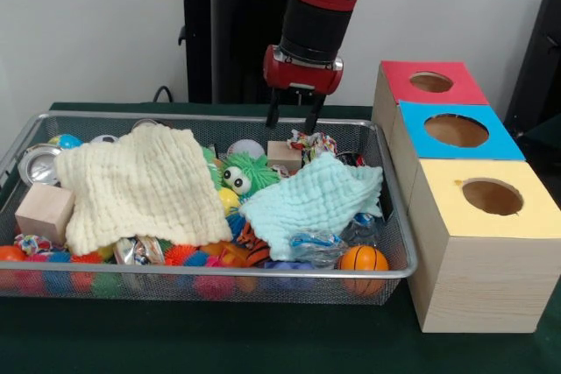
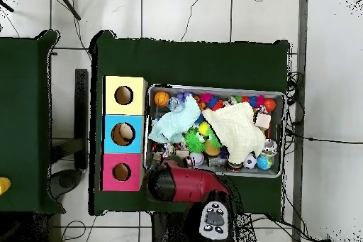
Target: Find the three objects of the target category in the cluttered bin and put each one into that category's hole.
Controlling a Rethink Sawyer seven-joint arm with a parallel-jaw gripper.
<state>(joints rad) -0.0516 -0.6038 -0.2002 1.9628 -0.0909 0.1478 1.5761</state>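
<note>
Fabric of the knotted bundle [image 1: 314, 142] was judged soft, light and compliant, so a pinch across its bunched knot was thought the surest hold, since loose ends would likely slip. Only one such bundle was made out: whitish cloth marked with red, blue and yellow spots, lying just below the tool [image 1: 292, 117] against the far wall of the bin [image 1: 399, 274]. It was partly hidden by a pale blue cloth [image 1: 311, 199] on the side nearer the camera, with a small wooden block [image 1: 284, 153] just beside it. The tool was seen poised above the bundle with its two fingers spread apart and nothing between them. The other two bundles could not be found; they were possibly covered by the cream cloth [image 1: 140, 186]. The yellow box's hole [image 1: 492, 196] stood well apart from the tool, outside the bin.
</note>
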